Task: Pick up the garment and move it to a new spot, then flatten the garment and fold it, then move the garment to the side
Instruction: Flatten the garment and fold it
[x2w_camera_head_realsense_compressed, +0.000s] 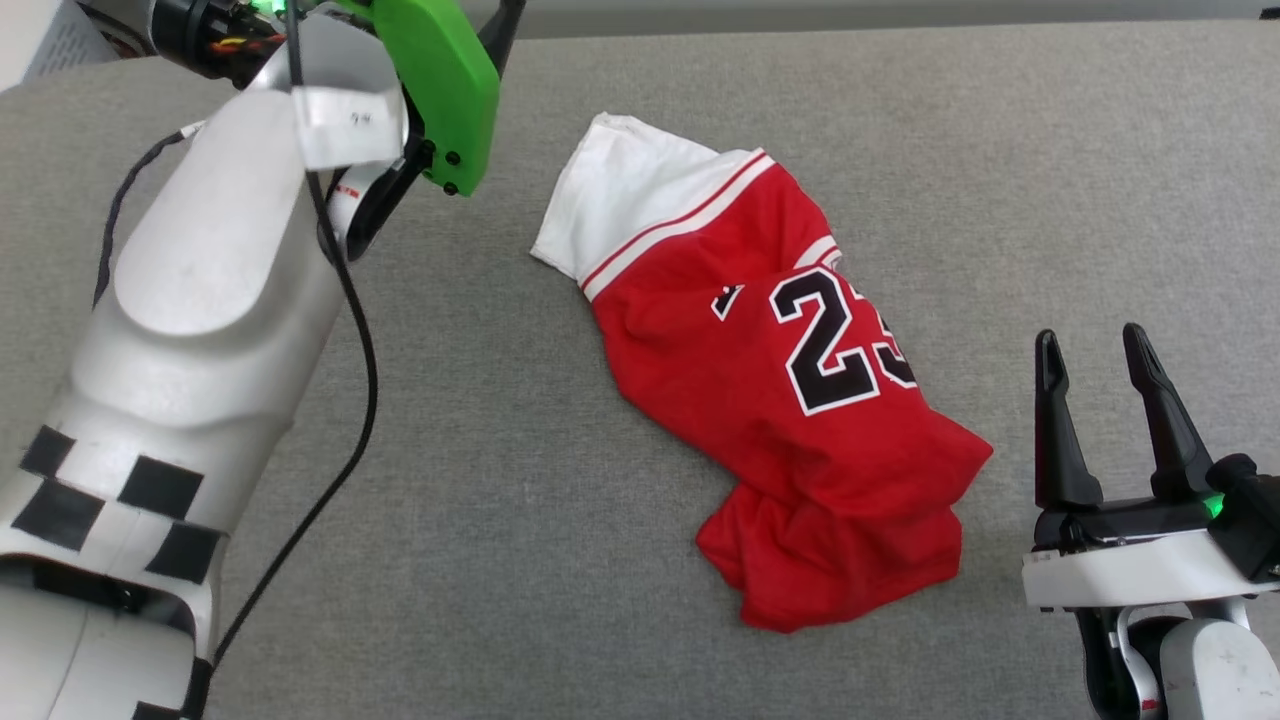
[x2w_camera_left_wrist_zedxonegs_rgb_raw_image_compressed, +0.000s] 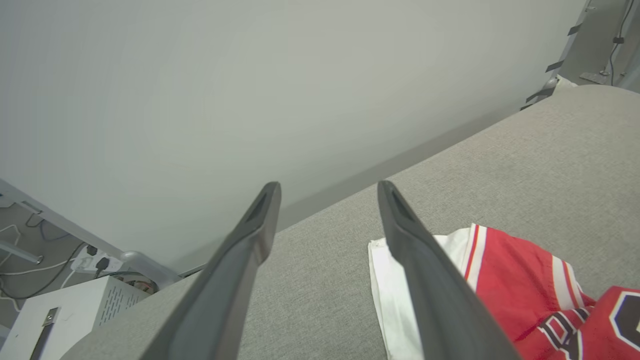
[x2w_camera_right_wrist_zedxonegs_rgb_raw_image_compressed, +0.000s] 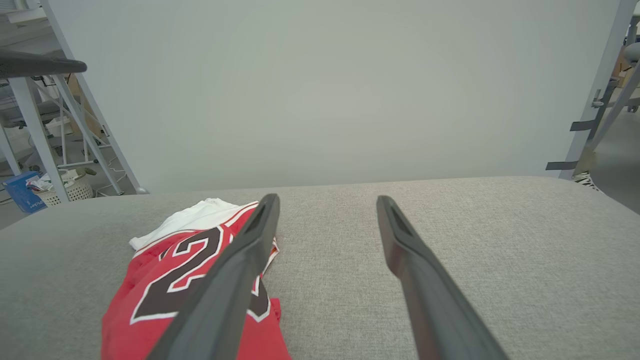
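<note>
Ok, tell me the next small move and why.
Probably shift the left gripper toward the garment, onto its white end: it lies crumpled and unheld on the grey surface, with that gripper's fingers open.

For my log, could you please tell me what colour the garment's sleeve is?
White sleeve, red-striped trim; clearest in the head view.

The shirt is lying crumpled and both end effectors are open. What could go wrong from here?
1. The garment is bunched, with its lower end in folds; the right end effector beside it might pinch several layers, so it would not open flat.
2. The loose black cable along the left arm might drag across the cloth.
</note>
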